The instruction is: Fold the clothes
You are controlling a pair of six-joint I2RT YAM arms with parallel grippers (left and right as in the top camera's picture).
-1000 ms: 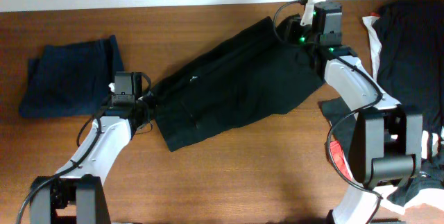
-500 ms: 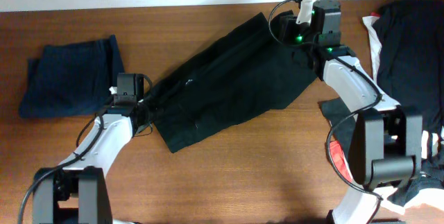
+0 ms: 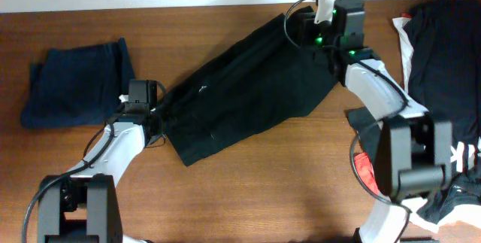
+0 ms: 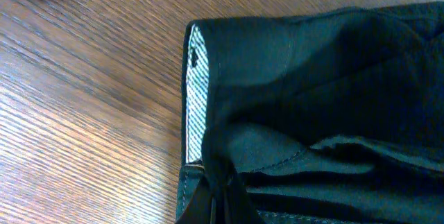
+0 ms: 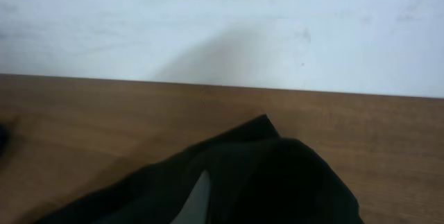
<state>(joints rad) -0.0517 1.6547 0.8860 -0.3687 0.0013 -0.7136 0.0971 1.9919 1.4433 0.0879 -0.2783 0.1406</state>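
A black garment (image 3: 248, 89) lies stretched slantwise across the middle of the table. My left gripper (image 3: 159, 106) is shut on its left end; the left wrist view shows the black cloth (image 4: 326, 99) with a striped white inner hem (image 4: 197, 99) pinched at the bottom of the frame (image 4: 218, 196). My right gripper (image 3: 301, 28) is shut on the upper right corner, lifted near the far table edge; the right wrist view shows the cloth (image 5: 277, 182) bunched over the jaws, which hides the fingers. A folded navy-blue garment (image 3: 75, 81) lies at far left.
A pile of black clothes with white trim (image 3: 440, 55) lies at the right edge, with a red bit (image 3: 364, 169) lower down. A white wall (image 5: 222, 23) rises behind the far table edge.
My right gripper has moved up and left toward the far edge, pulling the garment's upper right corner with it. The left gripper has barely moved; the cloth is more taut.
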